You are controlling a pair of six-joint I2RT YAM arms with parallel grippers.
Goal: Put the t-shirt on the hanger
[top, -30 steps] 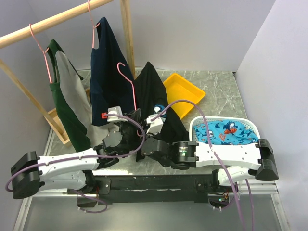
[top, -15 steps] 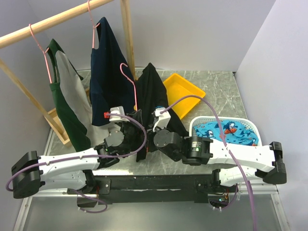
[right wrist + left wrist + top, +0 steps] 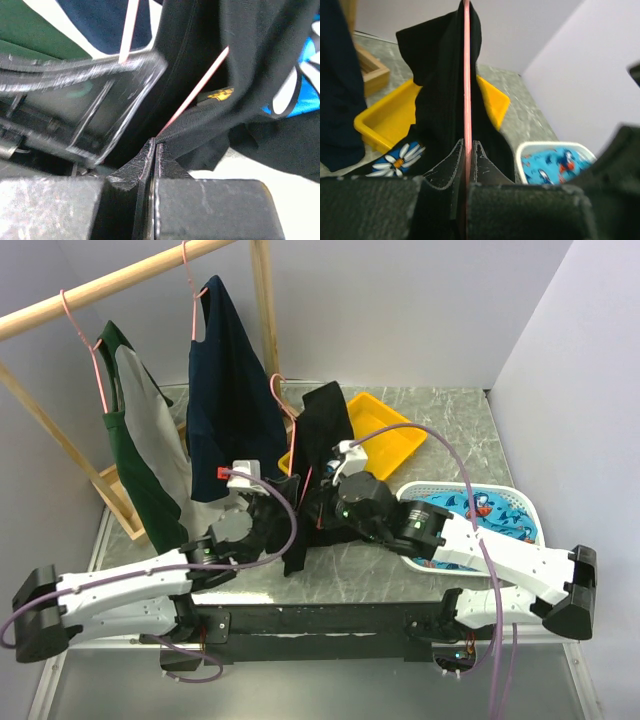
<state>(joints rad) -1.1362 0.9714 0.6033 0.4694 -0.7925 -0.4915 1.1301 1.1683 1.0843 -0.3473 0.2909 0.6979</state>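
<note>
At right: basket (image 3: 545, 144) holds blue cloth (image 3: 552, 162) | left jaws clamp hanger (image 3: 467, 75) | right jaws pinch t-shirt (image 3: 260, 50)

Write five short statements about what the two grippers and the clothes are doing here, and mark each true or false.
1. The left gripper is shut on the pink hanger. True.
2. The right gripper is open and holds nothing. False: it is shut on an edge of the black t-shirt.
3. The t-shirt lies flat on the table. False: it hangs draped over the hanger.
4. The white basket is empty. False: it holds a blue patterned cloth.
5. The navy shirt hangs from the wooden rod. True.
</note>
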